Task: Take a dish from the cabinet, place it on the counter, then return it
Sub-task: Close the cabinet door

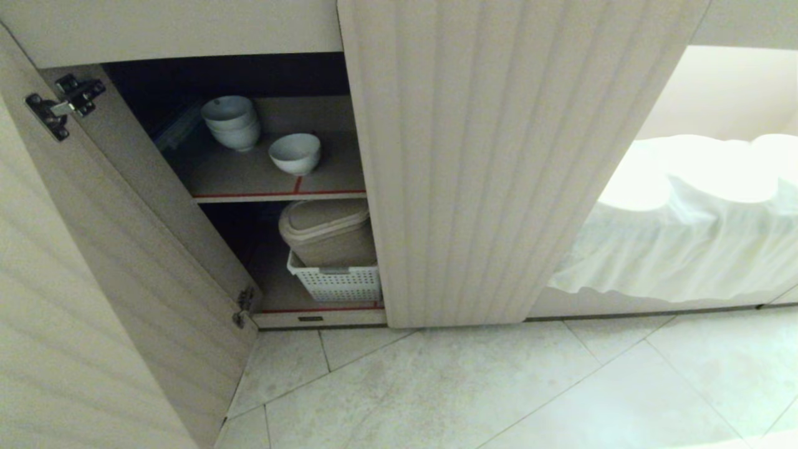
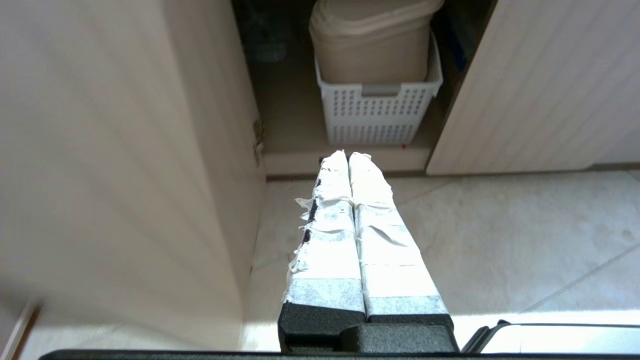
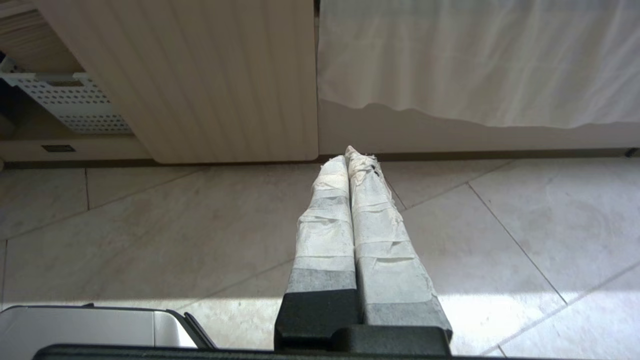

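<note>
We're low in front of the pale beige fluted cabinet point(image 1: 499, 156) — its left door point(image 1: 93, 299) swung wide open, right door closed. The small plain white round bowl point(image 1: 295, 153) sits upright on the upper brown shelf point(image 1: 249, 181), near the red-taped front edge, untouched. Just behind it and to the left is a nested stack of similar white bowls point(image 1: 231, 122), close but apart from it. On the bottom shelf we see a white perforated plastic basket point(image 1: 336, 284) holding a beige lidded plastic container point(image 1: 327, 232).

Neither arm shows in the head view. In the left wrist view the left gripper point(image 2: 348, 156) hangs over the pale tiled floor point(image 2: 500, 240) just in front of the open compartment, pointing toward the basket; jaws pressed together, empty, with white tape wrapped on the fingers point(image 2: 330, 215). In the right wrist view the right gripper point(image 3: 350, 156) is over the floor in front of the closed door and a draped white cloth point(image 3: 475, 60) beside the cabinet — jaws also pressed together, holding nothing.

The table itself is not in view in any of the 3 views.
</note>
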Controlling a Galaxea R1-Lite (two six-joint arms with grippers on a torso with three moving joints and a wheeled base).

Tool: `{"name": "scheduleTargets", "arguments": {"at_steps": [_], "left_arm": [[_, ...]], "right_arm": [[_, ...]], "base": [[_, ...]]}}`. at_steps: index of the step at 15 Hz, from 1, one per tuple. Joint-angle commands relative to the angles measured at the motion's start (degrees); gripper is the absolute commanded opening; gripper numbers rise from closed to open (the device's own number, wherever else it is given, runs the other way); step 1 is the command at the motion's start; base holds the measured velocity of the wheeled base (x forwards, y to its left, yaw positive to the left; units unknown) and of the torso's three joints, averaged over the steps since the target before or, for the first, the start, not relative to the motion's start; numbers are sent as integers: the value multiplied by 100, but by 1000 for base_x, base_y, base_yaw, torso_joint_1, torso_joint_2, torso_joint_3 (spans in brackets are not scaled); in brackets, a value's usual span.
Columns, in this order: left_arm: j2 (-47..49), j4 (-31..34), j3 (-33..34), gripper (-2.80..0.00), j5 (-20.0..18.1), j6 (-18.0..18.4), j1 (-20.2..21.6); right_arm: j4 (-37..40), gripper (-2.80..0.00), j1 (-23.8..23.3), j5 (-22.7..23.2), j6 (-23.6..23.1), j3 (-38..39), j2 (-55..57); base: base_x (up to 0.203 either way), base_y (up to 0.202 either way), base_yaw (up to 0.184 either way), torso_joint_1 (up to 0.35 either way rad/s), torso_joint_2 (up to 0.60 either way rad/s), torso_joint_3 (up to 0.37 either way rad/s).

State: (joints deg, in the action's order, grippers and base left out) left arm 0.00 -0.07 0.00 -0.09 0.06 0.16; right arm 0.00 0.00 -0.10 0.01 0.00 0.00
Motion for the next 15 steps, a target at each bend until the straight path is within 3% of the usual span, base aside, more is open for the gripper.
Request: {"name": "scheduleTargets", "arguments": {"at_steps": [1, 11, 15], "left_arm": [[0, -1, 0, -280, 0, 3, 2], [0, -1, 0, -280, 0, 3, 2], [0, -1, 0, -280, 0, 3, 2]], "right_arm": [[0, -280, 0, 1, -1, 0, 0], [0, -280, 0, 1, -1, 0, 0], [0, -280, 0, 1, -1, 0, 0]], "base": [[-194, 0, -2, 3, -1, -1], [-192, 0, 1, 2, 0, 3], [-31, 0, -1, -1, 0, 1]]}}
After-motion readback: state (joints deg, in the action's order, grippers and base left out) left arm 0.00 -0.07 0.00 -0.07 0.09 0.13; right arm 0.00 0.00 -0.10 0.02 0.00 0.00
